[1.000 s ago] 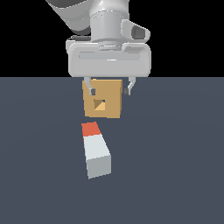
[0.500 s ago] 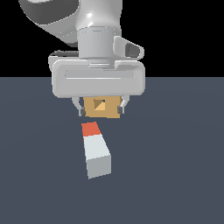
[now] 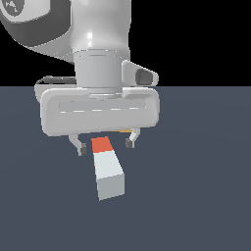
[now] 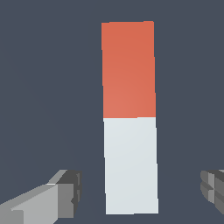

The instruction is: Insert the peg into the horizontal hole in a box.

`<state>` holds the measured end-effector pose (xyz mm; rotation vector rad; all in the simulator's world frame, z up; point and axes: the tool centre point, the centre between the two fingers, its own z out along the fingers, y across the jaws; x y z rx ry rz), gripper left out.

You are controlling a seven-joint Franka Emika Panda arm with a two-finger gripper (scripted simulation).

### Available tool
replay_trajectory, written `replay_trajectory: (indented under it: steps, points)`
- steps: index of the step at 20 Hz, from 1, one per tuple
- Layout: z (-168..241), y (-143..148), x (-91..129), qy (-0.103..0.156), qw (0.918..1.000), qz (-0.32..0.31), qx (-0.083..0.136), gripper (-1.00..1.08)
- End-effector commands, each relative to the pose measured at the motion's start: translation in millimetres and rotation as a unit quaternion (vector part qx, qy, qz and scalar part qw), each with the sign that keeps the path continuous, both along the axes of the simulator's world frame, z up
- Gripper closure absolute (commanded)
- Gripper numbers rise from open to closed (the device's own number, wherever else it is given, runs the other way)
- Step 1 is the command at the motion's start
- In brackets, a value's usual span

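The peg [image 3: 106, 168] lies on the dark floor, its orange-red end [image 3: 101, 144] pointing away and its white end toward the camera. My gripper [image 3: 104, 144] hangs open over it, one finger [image 3: 77, 146] on each side and neither touching. In the wrist view the peg [image 4: 130, 164] runs lengthwise between the two fingertips [image 4: 61, 194], which flank its white part with wide gaps. The box [image 3: 125, 131] is almost wholly hidden behind the hand; only a thin tan sliver shows. The hole is hidden.
The grey hand body [image 3: 98, 115] fills the middle of the exterior view and blocks what lies behind it. The dark floor [image 3: 196, 196] stretches around the peg.
The hand has come down and toward the camera over the peg. It now covers the box, and its fingers straddle the peg.
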<state>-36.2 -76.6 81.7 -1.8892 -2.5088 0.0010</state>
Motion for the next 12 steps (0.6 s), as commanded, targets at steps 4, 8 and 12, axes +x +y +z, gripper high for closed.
replay_trajectory:
  steps: [4, 8, 12]
  points:
    - [-7.5, -8.4, -0.9, -0.001, 0.9999, 0.012, 0.0, -0.92]
    - [-7.8, -8.6, -1.1, 0.0, 0.9999, 0.011, 0.0, -0.92]
    - [-15.8, -8.6, -1.2, 0.0, 0.9999, 0.011, 0.0, -0.92]
